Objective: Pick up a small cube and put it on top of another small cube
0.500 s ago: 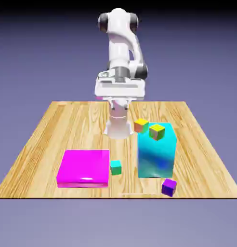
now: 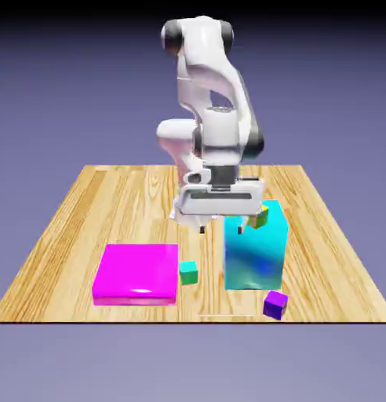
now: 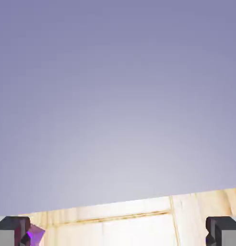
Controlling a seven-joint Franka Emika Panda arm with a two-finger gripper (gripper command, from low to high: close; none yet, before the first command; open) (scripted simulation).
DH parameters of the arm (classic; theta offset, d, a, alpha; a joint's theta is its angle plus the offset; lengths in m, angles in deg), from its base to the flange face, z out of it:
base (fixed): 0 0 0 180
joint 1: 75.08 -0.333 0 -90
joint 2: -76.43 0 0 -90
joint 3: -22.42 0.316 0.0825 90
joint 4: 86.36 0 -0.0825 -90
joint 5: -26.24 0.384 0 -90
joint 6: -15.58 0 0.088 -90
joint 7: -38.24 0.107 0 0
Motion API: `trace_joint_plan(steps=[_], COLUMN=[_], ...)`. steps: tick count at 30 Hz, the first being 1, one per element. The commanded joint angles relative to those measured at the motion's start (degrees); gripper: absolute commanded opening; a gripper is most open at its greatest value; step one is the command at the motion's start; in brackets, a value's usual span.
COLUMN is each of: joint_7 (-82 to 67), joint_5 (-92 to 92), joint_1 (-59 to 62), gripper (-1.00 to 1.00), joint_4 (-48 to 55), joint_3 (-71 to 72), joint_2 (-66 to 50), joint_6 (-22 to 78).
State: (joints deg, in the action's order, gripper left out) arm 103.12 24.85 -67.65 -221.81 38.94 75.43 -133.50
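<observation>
The small cube point(image 2: 275, 303), plain dark purple-blue, sits on the table near the front edge, just in front of a tall teal block's right corner. In the hand view a purple sliver of the small cube point(image 3: 36, 234) shows beside the left fingertip. My gripper point(image 2: 221, 229) hangs open and empty above the table, at the teal block's upper left corner, well above and left of the small cube. In the hand view my gripper point(image 3: 118, 233) stands wide with only table wood between the tips. The other small cube, the orange multicoloured one, is hidden behind my hand.
A yellow-and-olive cube point(image 2: 260, 219) peeks out on top of the teal block, right by my hand. A flat magenta block point(image 2: 137, 272) lies at the front left, with a small teal-green cube point(image 2: 188, 272) beside it. The table's front edge point(image 2: 193, 320) is close to the small cube.
The arm has swung forward and down, bringing the hand from high above the table's back to the teal block's top. It now covers the orange cube. No cube moved.
</observation>
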Motion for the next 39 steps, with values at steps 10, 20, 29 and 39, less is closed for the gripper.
trace_joint_plan(steps=[10, 20, 29, 39], joint_7=[13.8, 27.7, 29.3, 17.7], joint_5=[-0.9, -1.7, -3.1, 3.5], joint_1=[5.3, 10.4, 9.1, 2.4], gripper=[0.0, 0.0, -1.0, -1.0], joint_4=[15.8, 31.5, 31.1, 29.0], joint_3=[10.2, 20.4, 19.8, 10.1], joint_2=[-20.8, -41.5, -46.9, -29.8], joint_6=[15.4, 30.8, 26.8, 42.2])
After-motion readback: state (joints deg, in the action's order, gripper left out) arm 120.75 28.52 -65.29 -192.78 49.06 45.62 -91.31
